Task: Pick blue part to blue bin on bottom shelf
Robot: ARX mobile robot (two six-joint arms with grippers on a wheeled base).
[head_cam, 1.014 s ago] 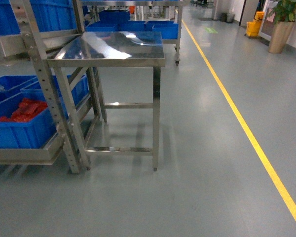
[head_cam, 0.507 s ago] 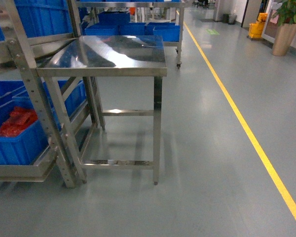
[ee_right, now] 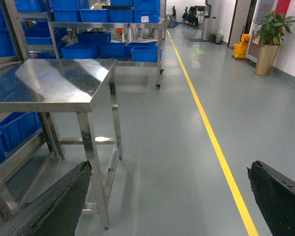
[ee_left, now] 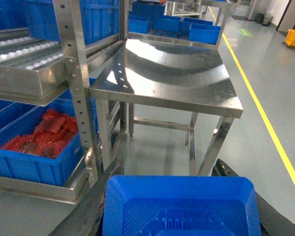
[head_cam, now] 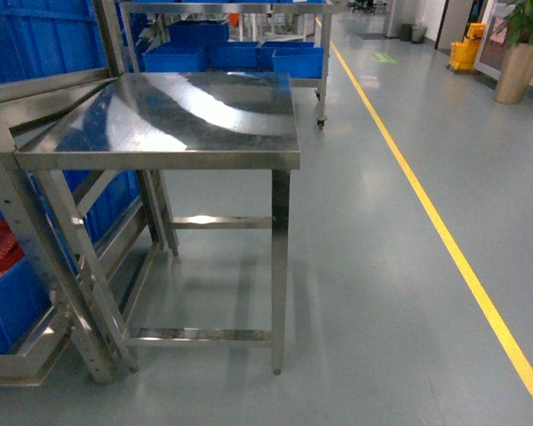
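Observation:
In the left wrist view the blue part (ee_left: 182, 206), a flat ribbed plastic piece, fills the bottom of the frame. My left gripper (ee_left: 168, 167) is shut on it, with a dark finger along each side. Ahead and to the left, a blue bin (ee_left: 39, 157) holding red pieces sits on the bottom shelf (ee_left: 34, 189) of the steel rack. The head view shows that bin (head_cam: 9, 306) and the shelf lip (head_cam: 18, 366) at the left edge, and neither gripper. My right gripper (ee_right: 169, 169) hangs open over bare floor with nothing between its fingers.
A small steel table (head_cam: 173, 124) with a glossy top stands right beside the rack's perforated upright (ee_left: 81, 93). A roller-track level (ee_left: 24, 54) lies above the bin. More blue bins (head_cam: 240, 55) sit on a far cart. A yellow floor line (head_cam: 444, 231) runs along the right.
The head view has closed in on the steel table, which now looks larger. The rack and its blue bin have slid toward the left edge of the view.

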